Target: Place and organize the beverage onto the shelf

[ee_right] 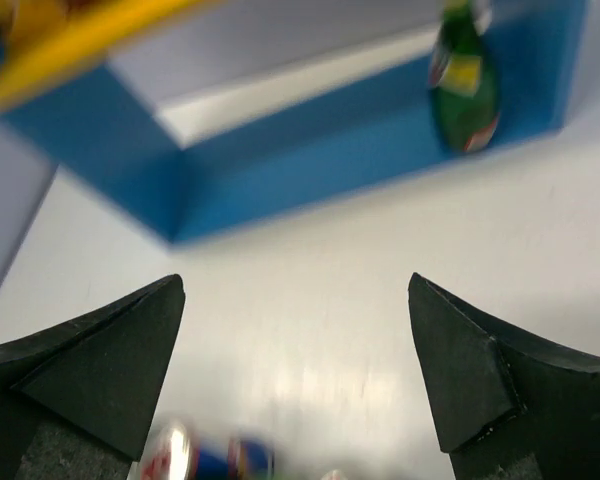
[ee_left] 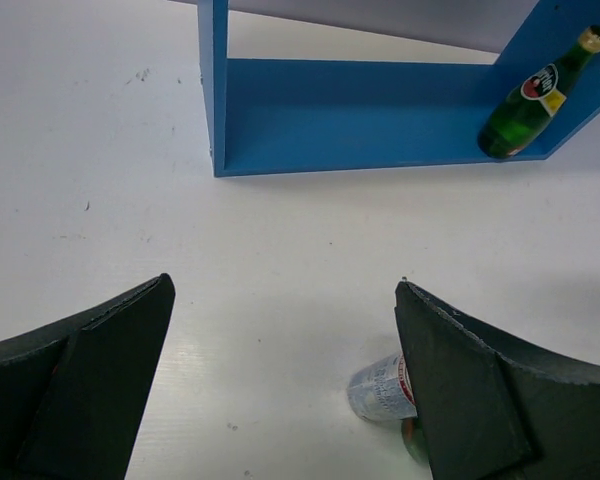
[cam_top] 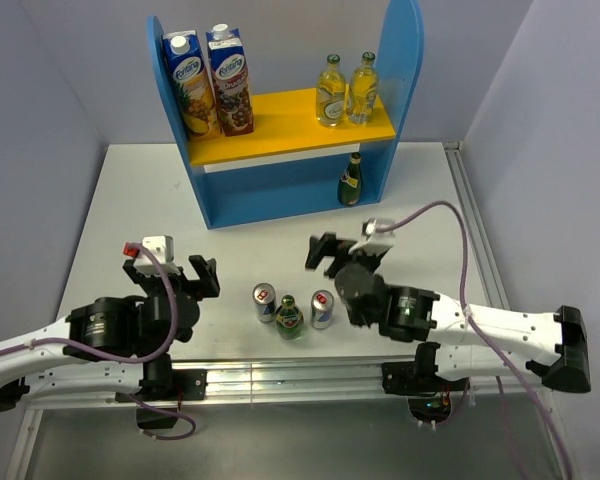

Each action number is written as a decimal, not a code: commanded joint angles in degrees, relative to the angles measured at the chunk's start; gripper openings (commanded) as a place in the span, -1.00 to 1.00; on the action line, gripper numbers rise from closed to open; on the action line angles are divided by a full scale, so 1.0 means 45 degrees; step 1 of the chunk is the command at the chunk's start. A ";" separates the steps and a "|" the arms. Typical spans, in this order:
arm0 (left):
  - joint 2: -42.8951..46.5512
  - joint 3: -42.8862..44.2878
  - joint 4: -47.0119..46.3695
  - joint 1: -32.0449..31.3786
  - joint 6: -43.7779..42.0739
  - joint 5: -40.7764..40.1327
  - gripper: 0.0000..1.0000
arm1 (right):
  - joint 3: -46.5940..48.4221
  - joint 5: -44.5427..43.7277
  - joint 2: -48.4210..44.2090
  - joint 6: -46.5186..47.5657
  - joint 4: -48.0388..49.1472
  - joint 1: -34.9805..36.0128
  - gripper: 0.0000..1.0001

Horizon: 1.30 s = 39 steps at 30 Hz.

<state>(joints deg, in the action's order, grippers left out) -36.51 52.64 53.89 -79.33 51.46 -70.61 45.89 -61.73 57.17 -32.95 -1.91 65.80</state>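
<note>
The blue shelf point(cam_top: 408, 70) stands at the back of the table. Two yellowish bottles point(cam_top: 330, 92) point(cam_top: 364, 90) stand on the right of its yellow board point(cam_top: 290, 120). One green bottle point(cam_top: 351, 181) stands below them at the right; it also shows in the left wrist view point(ee_left: 530, 100) and the right wrist view point(ee_right: 462, 85). On the table in front stand a can point(cam_top: 264, 302), a green bottle point(cam_top: 289, 317) and a second can point(cam_top: 322, 309). My left gripper point(cam_top: 170, 268) point(ee_left: 282, 290) is open and empty, left of them. My right gripper point(cam_top: 342, 252) point(ee_right: 295, 285) is open and empty, just behind them.
Two tall blue juice cartons point(cam_top: 193, 85) point(cam_top: 230, 80) stand on the left of the yellow board. A can point(ee_left: 380, 390) shows beside my left gripper's right finger. A blurred can point(ee_right: 205, 460) lies at the bottom of the right wrist view. Grey walls close in both sides.
</note>
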 commanded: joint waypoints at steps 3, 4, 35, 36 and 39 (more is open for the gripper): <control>-0.0636 0.0391 0.0622 0.0012 0.0732 -0.0501 0.99 | -0.0296 -0.0793 -0.0516 -0.3517 -0.4846 0.3770 1.00; -0.0617 0.0372 0.0603 0.0012 0.0713 -0.0501 0.99 | -0.0218 -0.0928 -0.0536 -0.4233 -0.5216 0.4356 1.00; -0.0674 0.0137 -0.0432 -0.0027 -0.0264 -0.0110 0.99 | -0.0431 -0.0149 0.3682 -0.3401 -0.1434 0.5887 0.52; -0.0733 0.0176 -0.0374 -0.0027 -0.0167 -0.0110 0.99 | -0.0509 -0.0071 0.3722 -0.3304 -0.1276 0.5789 0.41; -0.0773 0.0177 -0.0295 -0.0027 -0.0186 -0.0071 0.99 | -0.0841 0.0242 0.3839 -0.3225 -0.0689 0.5555 0.09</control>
<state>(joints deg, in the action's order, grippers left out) -39.64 52.64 52.99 -79.33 51.13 -70.76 43.44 -61.06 73.93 -48.29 -10.09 91.68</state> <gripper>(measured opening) 0.993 0.587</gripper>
